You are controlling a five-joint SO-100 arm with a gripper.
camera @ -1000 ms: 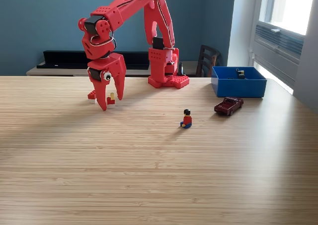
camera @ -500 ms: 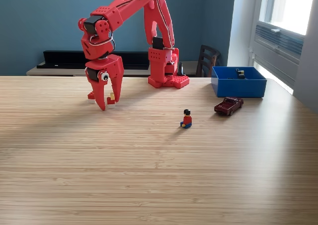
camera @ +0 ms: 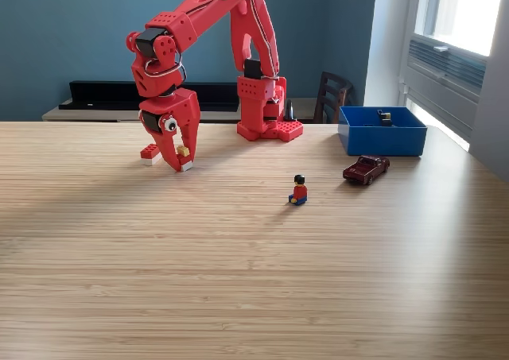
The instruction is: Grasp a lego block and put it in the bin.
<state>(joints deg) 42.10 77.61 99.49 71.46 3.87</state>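
The tool (camera: 181, 163) hides much of a small tan, red and white lego piece (camera: 184, 152) between its tips; they pinch it. A dark item (camera: 386, 118) inside the blue bin (camera: 382, 140) is too small to identify. The arm's top is cut off at 12 o'clock, the worktop (camera: 238, 280) at 6

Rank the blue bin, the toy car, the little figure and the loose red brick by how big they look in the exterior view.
1. Blue bin
2. Toy car
3. Figure
4. Red brick, though it sits farther back than the figure, so the last two are unsure.
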